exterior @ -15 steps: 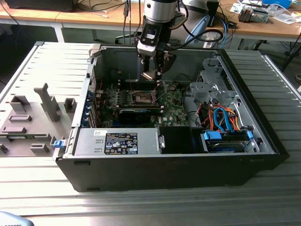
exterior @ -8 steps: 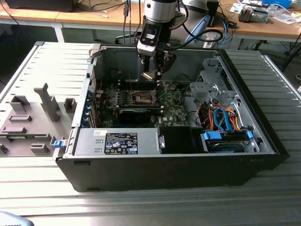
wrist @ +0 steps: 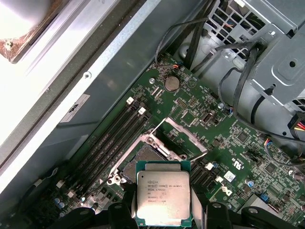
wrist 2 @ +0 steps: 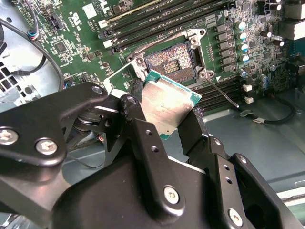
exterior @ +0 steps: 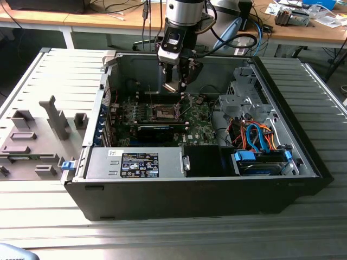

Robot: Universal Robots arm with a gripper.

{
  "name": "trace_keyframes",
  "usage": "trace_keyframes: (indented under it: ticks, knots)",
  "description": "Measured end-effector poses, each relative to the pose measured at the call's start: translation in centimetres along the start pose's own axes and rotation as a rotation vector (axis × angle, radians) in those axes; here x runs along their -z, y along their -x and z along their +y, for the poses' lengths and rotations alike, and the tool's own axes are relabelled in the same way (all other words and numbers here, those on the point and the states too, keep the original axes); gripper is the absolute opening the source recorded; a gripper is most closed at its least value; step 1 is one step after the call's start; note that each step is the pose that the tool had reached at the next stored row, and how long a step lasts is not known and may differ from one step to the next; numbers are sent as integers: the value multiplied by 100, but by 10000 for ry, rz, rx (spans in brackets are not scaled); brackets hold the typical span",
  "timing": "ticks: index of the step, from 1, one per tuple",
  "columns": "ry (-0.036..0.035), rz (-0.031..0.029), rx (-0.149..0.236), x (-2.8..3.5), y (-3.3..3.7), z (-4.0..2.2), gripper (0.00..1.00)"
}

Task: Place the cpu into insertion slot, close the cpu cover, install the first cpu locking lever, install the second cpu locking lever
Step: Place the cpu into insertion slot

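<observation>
My gripper point(exterior: 174, 82) hangs inside the open computer case, shut on the cpu point(exterior: 171, 86), a flat square chip with a silver-grey top. In the second wrist view the cpu point(wrist 2: 167, 105) is tilted between the black fingers point(wrist 2: 136, 119), a little above the insertion slot point(wrist 2: 171, 59), whose brownish pin field lies uncovered. In the first wrist view the cpu point(wrist: 163, 198) hides part of the insertion slot point(wrist: 139, 158). The cpu cover point(wrist: 183, 138) stands swung open beside the slot. A thin wire lever point(wrist 2: 223, 93) sticks out free near the slot's corner.
Long black memory slots point(wrist: 112, 133) run along one side of the socket on the green board point(exterior: 198, 127). A metal drive cage with cables point(exterior: 244, 100) fills the case on the exterior view's right. A grey fixture point(exterior: 38, 135) sits outside on the exterior view's left.
</observation>
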State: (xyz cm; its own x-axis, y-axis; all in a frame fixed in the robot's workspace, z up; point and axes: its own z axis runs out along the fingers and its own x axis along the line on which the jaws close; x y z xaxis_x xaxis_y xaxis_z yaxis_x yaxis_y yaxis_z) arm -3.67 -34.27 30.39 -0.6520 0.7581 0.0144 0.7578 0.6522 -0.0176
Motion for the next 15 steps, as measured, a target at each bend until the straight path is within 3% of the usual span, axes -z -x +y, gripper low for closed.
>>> trace_keyframes:
  ticks: [15]
  knots:
    - [-18,-21,-121,0,0,0,55]
